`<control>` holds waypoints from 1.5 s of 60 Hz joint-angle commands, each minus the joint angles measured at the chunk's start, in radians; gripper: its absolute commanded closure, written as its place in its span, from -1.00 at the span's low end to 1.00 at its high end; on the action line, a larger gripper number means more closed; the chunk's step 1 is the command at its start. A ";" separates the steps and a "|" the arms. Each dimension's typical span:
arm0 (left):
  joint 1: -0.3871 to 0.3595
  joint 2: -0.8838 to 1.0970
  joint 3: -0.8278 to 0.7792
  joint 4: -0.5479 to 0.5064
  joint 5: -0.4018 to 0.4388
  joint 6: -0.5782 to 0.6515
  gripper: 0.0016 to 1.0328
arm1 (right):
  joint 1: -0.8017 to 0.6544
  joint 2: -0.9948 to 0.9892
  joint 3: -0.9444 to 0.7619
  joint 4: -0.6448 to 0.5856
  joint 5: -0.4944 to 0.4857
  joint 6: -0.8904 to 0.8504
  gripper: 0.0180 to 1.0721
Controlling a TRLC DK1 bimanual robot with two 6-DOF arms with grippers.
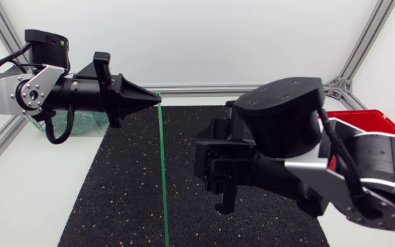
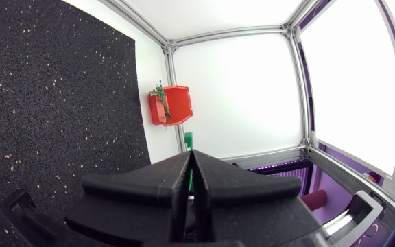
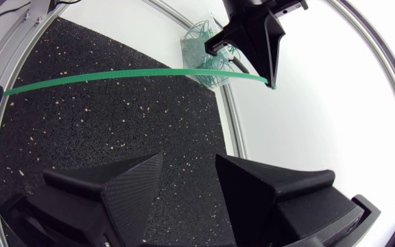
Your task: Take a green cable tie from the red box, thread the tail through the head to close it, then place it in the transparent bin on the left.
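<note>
- Your right arm point(image 1: 300, 130) looms nearest, over the black mat point(image 1: 115, 199); the right gripper point(image 3: 190, 159) gapes wide, holding nothing.
- Left gripper point(image 1: 156, 99) is clamped on the green cable tie point(image 1: 163, 171), which hangs across the mat's middle with bare mat either side.
- Left wrist view alone shows ties in the red box point(image 2: 177, 106), beyond the mat's edge.
- Right wrist view shows the transparent bin point(image 3: 208, 41) by the mat's corner.

Mat point(image 1: 115, 199) middle crossed by cable tie point(image 1: 163, 171); left of it open; right arm point(image 1: 286, 130) bulks over right half.
</note>
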 commanded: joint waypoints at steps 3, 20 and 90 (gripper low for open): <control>0.001 0.024 0.029 -0.008 0.019 0.008 0.93 | 0.017 0.006 -0.078 0.139 0.033 -0.182 -0.13; 0.000 0.038 0.036 -0.020 0.019 0.027 0.93 | 0.082 0.037 -0.270 0.627 0.076 -0.594 -0.13; 0.030 0.200 0.132 -0.128 0.076 0.148 0.93 | 0.039 0.305 -0.451 1.063 -0.416 -1.073 -0.27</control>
